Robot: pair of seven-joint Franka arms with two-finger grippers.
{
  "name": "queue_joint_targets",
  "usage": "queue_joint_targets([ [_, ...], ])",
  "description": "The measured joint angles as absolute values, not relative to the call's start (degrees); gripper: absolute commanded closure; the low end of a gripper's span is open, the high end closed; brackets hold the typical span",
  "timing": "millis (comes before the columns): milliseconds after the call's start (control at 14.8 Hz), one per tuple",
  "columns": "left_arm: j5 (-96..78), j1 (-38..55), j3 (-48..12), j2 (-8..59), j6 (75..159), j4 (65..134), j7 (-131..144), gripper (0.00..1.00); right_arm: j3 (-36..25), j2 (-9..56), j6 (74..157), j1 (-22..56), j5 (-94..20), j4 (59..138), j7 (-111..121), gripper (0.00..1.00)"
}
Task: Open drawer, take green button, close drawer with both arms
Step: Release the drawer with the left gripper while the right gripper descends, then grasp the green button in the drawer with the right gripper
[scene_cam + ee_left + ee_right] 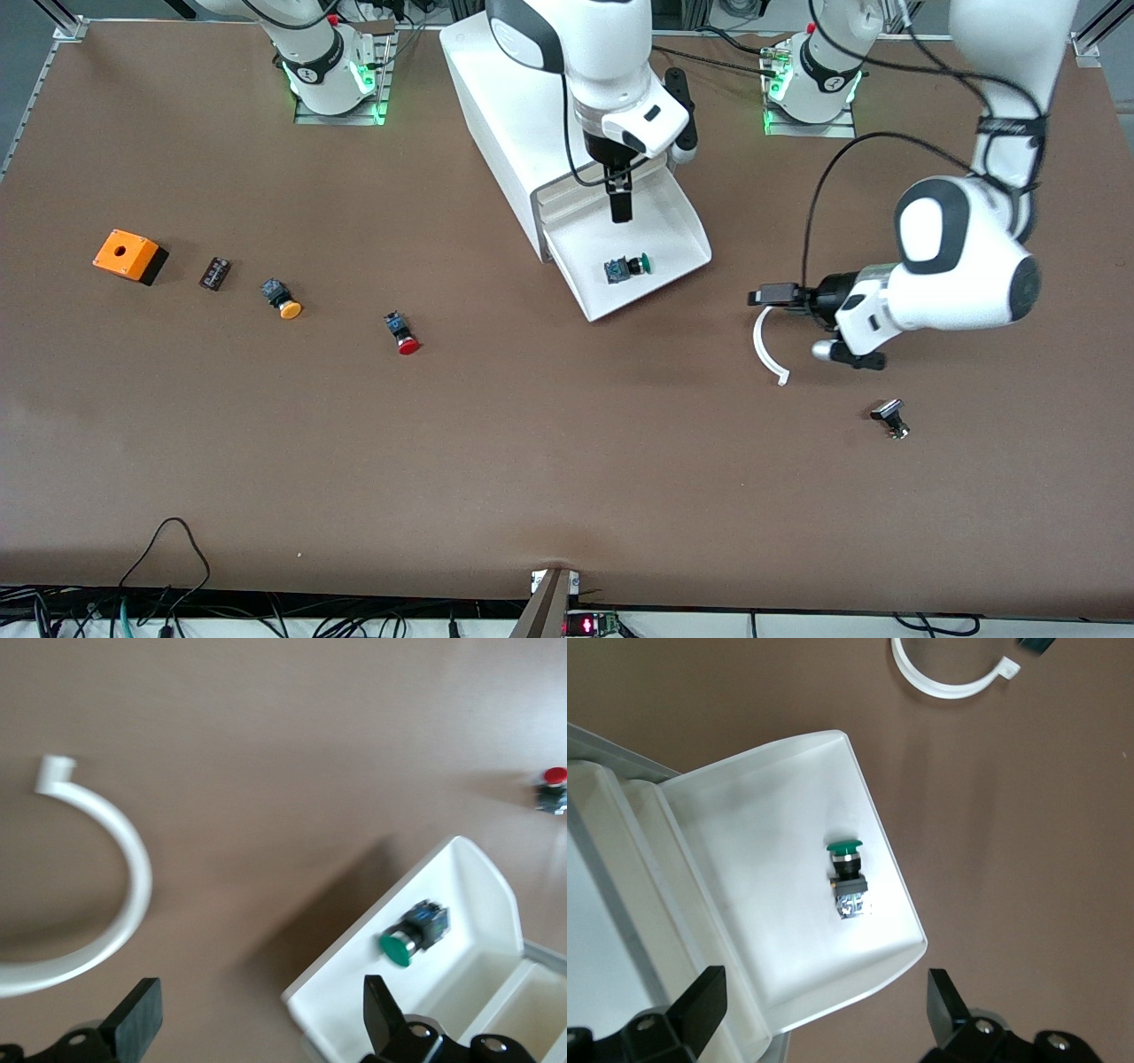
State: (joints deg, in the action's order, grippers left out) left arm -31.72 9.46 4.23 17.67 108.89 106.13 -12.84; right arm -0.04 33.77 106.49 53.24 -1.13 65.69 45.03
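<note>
The white cabinet's [496, 106] bottom drawer [611, 306] is pulled out, and the green-capped button [627, 267] lies on its side inside. My right gripper [620, 206] hangs open above the drawer's inner end. In the right wrist view the button [848, 877] rests on the drawer floor [771, 815], ahead of the empty right gripper [824, 1019]. My left gripper [772, 297] is open and empty, well above the table beside the drawer, toward the left arm's end. The left wrist view shows its gripper [257, 1028], the drawer's front wall [478, 877] and the button [415, 933].
A white curved strip [764, 346] lies on the table under the left gripper. A small black part [890, 418] lies nearer the front camera. Toward the right arm's end are a red-capped button [401, 334], an orange-capped button [282, 298], a small dark part [215, 272] and an orange box [128, 254].
</note>
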Motion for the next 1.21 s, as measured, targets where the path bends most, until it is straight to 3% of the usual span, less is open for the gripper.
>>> queue_joint_targets([
  [472,-10.43,7.32,4.14,6.35,103.08,104.55,-10.09,0.0,-0.36,38.88,105.52,46.95,-6.61,63.22,61.59,0.0],
  [741,0.06,7.29,4.09,0.35,100.74,103.51,-9.73,0.0,-0.01,43.28,106.98,47.19,-6.78,63.08,61.85,0.0],
  [1212,2.6,7.24,4.23,-2.29,98.82,103.19,-9.19,0.0,0.04,47.47,111.55,48.32,-6.78,62.99,61.85,0.0],
])
